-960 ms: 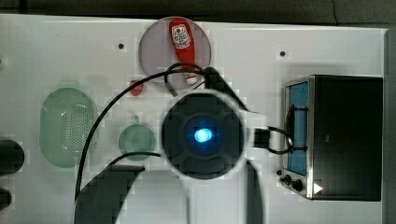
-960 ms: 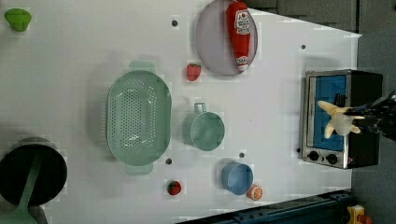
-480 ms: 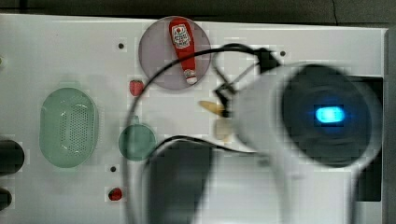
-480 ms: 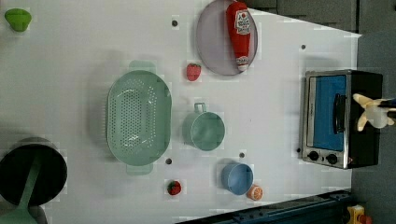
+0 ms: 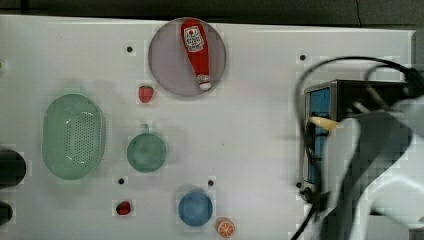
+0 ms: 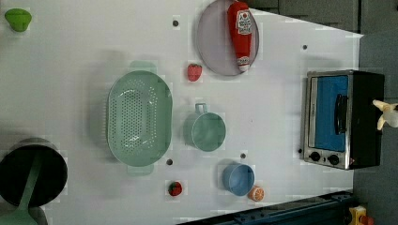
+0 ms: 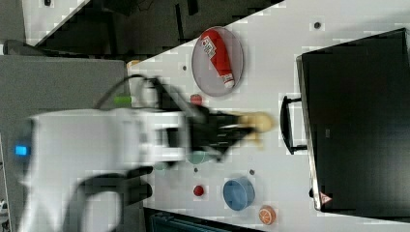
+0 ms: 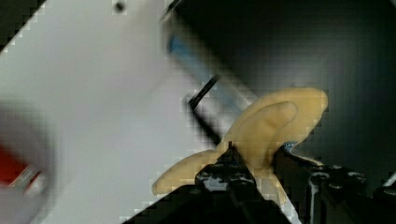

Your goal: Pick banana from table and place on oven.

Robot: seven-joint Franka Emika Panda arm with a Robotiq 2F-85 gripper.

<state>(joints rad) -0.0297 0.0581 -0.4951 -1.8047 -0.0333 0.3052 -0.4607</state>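
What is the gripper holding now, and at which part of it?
The gripper holds the banana, clamped near its lower middle, where its peel strips split apart; both ends stick out free.

light: bright, even | shadows: soft | blur: moving arm (image 7: 96,145) smeared | blocky compression throughout

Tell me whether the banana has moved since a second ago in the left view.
Yes. The banana has shifted toward the left view's right: it was over the oven's glass door, and now it sits past the oven's black top edge.
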